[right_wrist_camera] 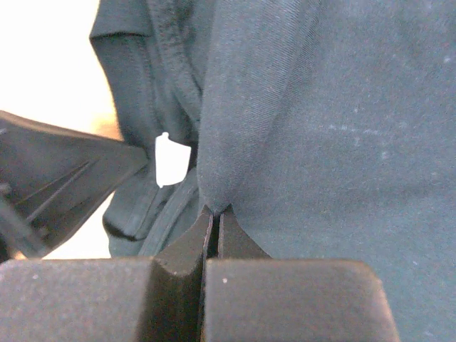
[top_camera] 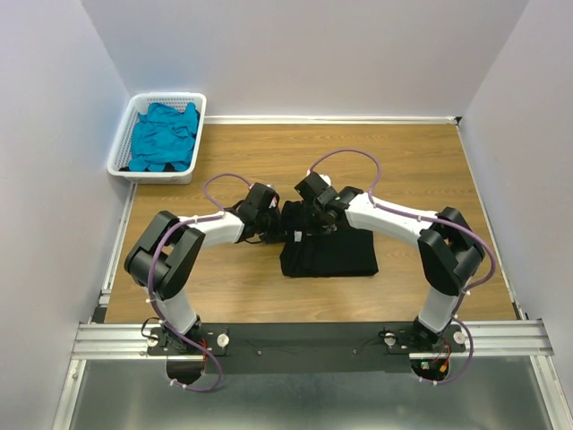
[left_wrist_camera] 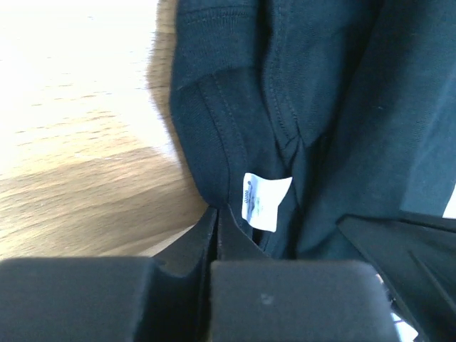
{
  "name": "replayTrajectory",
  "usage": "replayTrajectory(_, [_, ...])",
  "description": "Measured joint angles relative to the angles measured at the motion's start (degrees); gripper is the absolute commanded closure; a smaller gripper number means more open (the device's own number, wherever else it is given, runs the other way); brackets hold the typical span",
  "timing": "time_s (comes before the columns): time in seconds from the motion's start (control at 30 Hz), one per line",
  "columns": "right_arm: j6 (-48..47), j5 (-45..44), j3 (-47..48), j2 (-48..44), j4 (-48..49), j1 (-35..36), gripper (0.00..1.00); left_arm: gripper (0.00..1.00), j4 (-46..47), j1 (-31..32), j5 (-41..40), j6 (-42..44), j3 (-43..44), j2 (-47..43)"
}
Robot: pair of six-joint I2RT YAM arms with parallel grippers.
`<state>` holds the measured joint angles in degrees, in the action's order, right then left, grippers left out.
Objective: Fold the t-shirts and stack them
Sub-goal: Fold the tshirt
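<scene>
The black t-shirt (top_camera: 329,253) lies partly folded in the middle of the table. Its far left edge is bunched up, and both grippers meet there. My left gripper (top_camera: 274,218) is shut on the hem beside the collar (left_wrist_camera: 216,211), just left of the white neck label (left_wrist_camera: 265,201). My right gripper (top_camera: 315,213) is shut on a raised fold of the same shirt (right_wrist_camera: 215,211), with the label (right_wrist_camera: 172,159) showing to its left. The teal-blue t-shirt (top_camera: 165,136) lies crumpled in the basket at the back left.
The white slotted basket (top_camera: 125,146) stands at the far left corner against the wall. Bare wooden tabletop (top_camera: 412,170) surrounds the shirt. White walls close in the left, back and right. The arm bases sit on the metal rail (top_camera: 304,339) at the near edge.
</scene>
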<state>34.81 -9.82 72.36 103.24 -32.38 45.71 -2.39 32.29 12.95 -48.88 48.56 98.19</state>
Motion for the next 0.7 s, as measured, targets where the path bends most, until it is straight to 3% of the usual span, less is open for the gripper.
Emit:
replayTrajectory(0.2, [-2.47,0.26,0.7,-1.95,-0.57,0.0,0.99,0.98,0.48,0.31,0.13,-0.24,-0.04,0.11])
replayTrajectory(0.3, [-3.39,0.26,0.7,-2.43,-0.74,0.0,0.99,0.74,0.55,0.37,-0.13,-0.52,-0.94,-0.72])
replayTrajectory(0.33, [-3.52,0.26,0.7,-2.51,-0.76,0.0,0.99,0.71,0.68,0.42,-0.24,-0.72,-1.53,-1.25])
replayTrajectory(0.57, [-4.94,0.26,0.7,-3.39,-0.9,0.0,0.99,0.69,2.38,-0.33,-2.21,-0.44,-8.28,-12.07])
replayTrajectory(0.7, [-5.99,0.24,0.7,-4.48,-0.92,0.0,0.99,0.69,12.87,-2.19,-0.22,-0.35,-14.14,-16.22])
